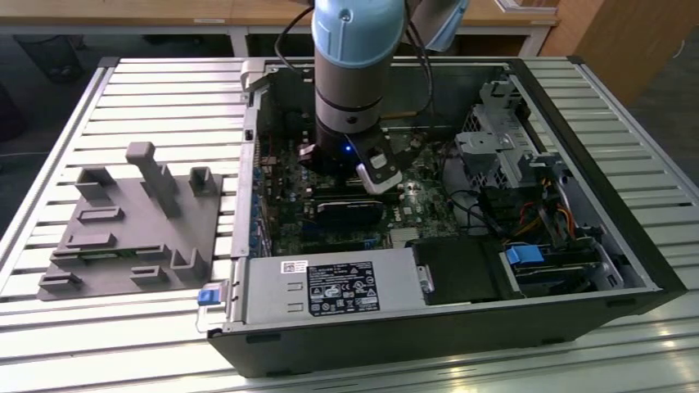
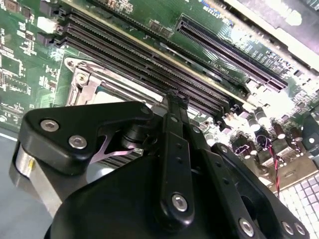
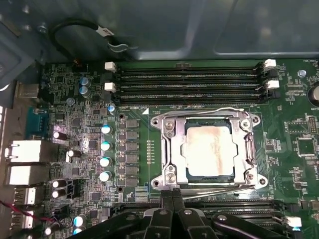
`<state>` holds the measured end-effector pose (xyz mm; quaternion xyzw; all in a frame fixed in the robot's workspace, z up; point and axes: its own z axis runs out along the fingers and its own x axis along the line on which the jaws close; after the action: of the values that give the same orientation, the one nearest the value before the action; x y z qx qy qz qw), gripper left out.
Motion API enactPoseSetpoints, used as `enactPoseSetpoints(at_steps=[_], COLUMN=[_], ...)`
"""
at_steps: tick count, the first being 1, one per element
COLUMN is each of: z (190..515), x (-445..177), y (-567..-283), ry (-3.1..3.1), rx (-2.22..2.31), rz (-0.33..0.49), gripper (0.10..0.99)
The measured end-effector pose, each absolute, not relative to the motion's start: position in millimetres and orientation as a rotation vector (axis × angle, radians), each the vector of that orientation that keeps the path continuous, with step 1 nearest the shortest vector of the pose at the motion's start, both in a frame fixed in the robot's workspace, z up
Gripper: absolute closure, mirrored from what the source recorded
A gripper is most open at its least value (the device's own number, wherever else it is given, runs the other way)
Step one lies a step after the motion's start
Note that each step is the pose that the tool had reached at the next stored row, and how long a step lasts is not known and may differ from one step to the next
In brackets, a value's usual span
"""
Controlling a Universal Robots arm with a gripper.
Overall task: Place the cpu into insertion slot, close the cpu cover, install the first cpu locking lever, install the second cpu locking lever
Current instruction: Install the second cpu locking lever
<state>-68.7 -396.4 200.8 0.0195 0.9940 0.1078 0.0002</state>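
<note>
The cpu sits under the closed cpu cover; the fingers, pressed together and empty, work a locking lever.

cpu: 1 | cpu cover: 1 | memory slots: 8

Black gripper hung close over green board; fingers together beside silvery cpu cover, long memory slots beyond.
</note>
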Motion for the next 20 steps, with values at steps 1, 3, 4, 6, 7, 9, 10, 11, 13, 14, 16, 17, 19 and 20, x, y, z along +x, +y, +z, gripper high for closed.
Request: enactPoseSetpoints(at_steps=[1,3,4,6,7,9,10,11,13,14,16,17,19,20], z=[200.0,198.2,197.4,196.3,195.8,194.7,194.4,194.2,193.4,193.0,192.3,191.9,190.8,190.3], x=[-69.1,-70.1,-70.9,-72.9,-73.8,-75.0,-75.1,-75.3,-75.4,-75.4,-75.5,-75.6,-75.9,-76.1], y=[-396.7,-397.5,-397.7,-397.9,-397.9,-397.9,-398.0,-398.0,-397.8,-397.7,-397.5,-397.6,-397.5,-397.5], ry=[3.122,3.120,3.120,3.119,3.118,3.117,3.117,3.117,3.115,3.115,3.114,3.113,3.112,3.111], rx=[0.061,0.061,0.061,0.061,0.061,0.061,0.061,0.061,0.061,0.061,0.061,0.061,0.061,0.061], rz=[0.345,0.357,0.361,0.371,0.375,0.384,0.388,0.394,0.403,0.408,0.416,0.421,0.430,0.434], gripper=[0.965,0.965,0.965,0.965,0.965,0.965,0.965,0.965,0.965,0.965,0.965,0.965,0.965,0.965])
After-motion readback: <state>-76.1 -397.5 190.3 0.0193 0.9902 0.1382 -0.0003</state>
